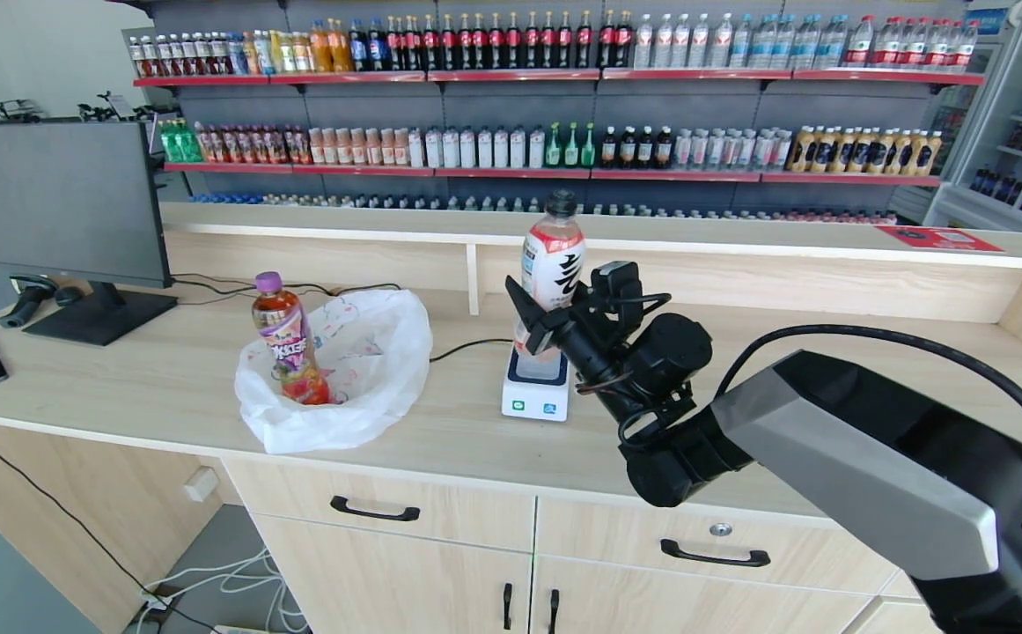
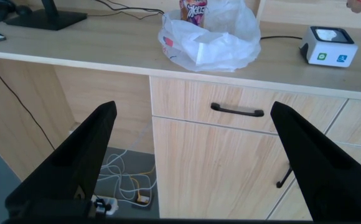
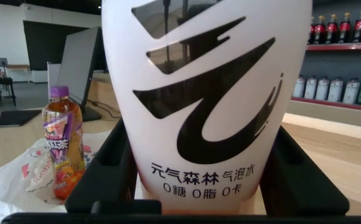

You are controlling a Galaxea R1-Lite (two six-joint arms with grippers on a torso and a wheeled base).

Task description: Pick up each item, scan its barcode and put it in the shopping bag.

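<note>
R pincer (image 1: pixel 557 313) grips smooth pink plastic bottle (image 1: pixel 553 251) over boxy scanner (image 1: pixel 535 398); L pincer (image 2: pixel 193 112) spread.

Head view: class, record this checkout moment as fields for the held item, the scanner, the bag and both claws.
Held item: white bottle, upright, dark cap
Holder: right claw, shut on the bottle's lower part
Below it: white scanner on the counter
Bag: white shopping bag, open, to the scanner's left
In bag: purple-capped bottle, slightly tilted
Other arm: left claw, open, empty, low in front of the drawers
</note>
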